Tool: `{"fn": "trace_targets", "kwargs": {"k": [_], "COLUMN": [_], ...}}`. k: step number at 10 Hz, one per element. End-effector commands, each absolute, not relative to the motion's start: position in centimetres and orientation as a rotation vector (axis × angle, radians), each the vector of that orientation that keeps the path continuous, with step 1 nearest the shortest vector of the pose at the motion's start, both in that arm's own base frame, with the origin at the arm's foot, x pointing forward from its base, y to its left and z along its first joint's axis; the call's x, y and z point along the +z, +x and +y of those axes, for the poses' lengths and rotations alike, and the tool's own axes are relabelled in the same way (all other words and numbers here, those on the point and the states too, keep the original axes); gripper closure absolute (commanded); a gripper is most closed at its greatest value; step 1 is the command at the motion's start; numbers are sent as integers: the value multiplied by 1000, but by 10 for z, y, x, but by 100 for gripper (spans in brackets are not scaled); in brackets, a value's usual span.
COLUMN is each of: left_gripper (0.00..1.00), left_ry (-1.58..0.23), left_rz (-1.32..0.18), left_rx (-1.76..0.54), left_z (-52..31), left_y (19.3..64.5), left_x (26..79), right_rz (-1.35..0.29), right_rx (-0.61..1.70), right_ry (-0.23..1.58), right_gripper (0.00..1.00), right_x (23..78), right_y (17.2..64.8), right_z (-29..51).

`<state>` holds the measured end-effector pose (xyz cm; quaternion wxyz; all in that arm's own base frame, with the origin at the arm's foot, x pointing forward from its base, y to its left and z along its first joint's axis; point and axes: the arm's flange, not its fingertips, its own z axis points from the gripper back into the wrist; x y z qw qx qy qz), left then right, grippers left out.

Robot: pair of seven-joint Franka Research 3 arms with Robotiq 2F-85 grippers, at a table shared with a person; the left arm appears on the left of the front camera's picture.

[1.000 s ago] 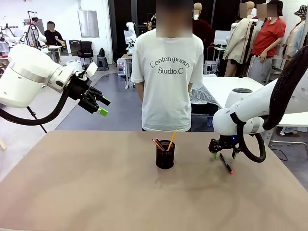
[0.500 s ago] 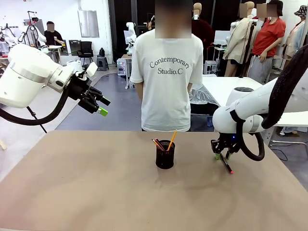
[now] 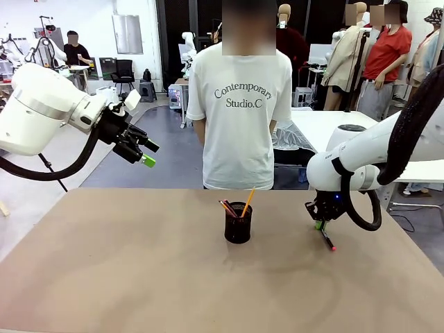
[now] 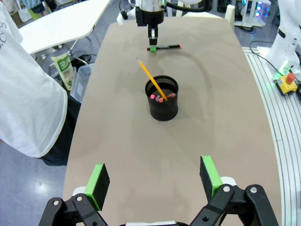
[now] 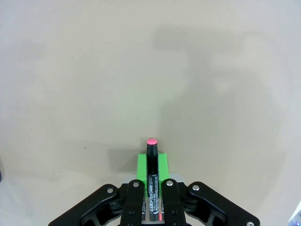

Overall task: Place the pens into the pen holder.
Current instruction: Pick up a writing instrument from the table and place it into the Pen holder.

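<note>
Your front camera faced across the table [image 3: 139,277]. The left wrist camera looked down from high above; the right sat close. Both shared the black marker [image 4: 163,47].

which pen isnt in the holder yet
The black marker with the red end. It lies on the table, clamped in the right gripper, while the yellow-orange pencil and the other pens already stand in the pen holder.

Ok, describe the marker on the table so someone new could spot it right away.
Start at the black mesh pen holder mid-table, then look toward the robot's right. There the right gripper is shut on a black marker lying on the tabletop; it has a red end.
</note>
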<state>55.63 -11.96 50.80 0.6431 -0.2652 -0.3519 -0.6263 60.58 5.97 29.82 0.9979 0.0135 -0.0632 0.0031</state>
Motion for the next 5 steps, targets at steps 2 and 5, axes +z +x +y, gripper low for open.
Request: {"fn": "trace_targets", "kwargs": {"k": [2,5], "left_gripper": [0,0], "left_ry": [-603,-603], "left_rz": [-802,-802], "left_rx": [-1426,-1426], "left_z": [-118,-118], "left_y": [555,555], "left_x": [509,509], "right_rz": [-142,-285], "right_rx": [66,133], "right_ry": [190,492], "right_gripper": [100,100], "right_x": [311,355], "right_y": [606,608], "right_z": [62,65]}}
